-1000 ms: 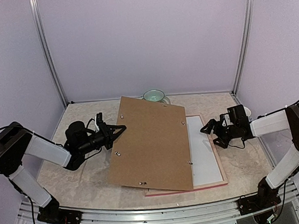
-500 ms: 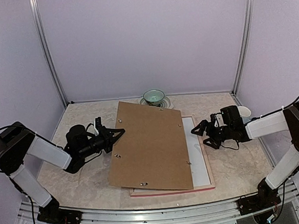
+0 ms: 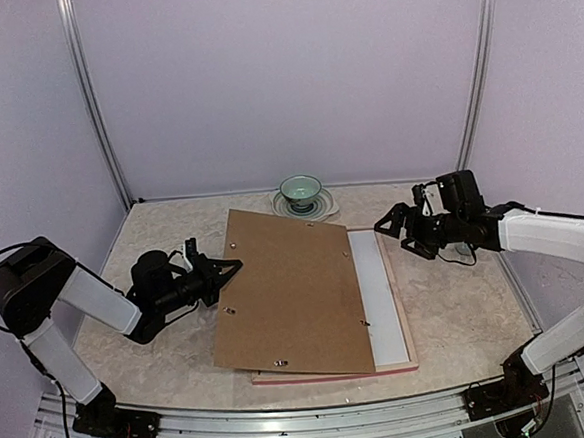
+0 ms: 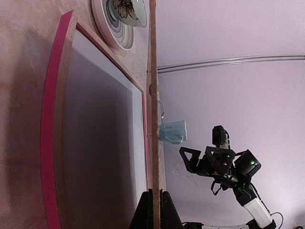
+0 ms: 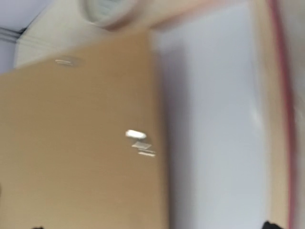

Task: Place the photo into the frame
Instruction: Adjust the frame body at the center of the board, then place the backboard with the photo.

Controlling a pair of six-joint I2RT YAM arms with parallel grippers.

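Note:
The frame (image 3: 407, 301) lies flat on the table, its pink rim (image 4: 49, 124) also showing in the left wrist view. A brown backing board (image 3: 292, 294) covers most of it, tilted up at the left. My left gripper (image 3: 225, 274) is shut on the board's left edge (image 4: 153, 119). A white sheet (image 3: 379, 293) shows inside the frame; I cannot tell whether it is the photo's back, and the photo's printed side is out of view. My right gripper (image 3: 395, 230) hangs open and empty above the frame's far right corner. Its own view is blurred, showing board (image 5: 81, 143) and white sheet (image 5: 214, 119).
A green bowl on a ringed saucer (image 3: 301, 190) stands at the back, just behind the board. A small pale container (image 4: 172, 132) sits on the table to the right of the frame. Metal posts and lilac walls close in the table.
The frame has slid left, further under the board. My right gripper then rose and drew back toward the far right corner. The board's left edge has come lower with my left gripper.

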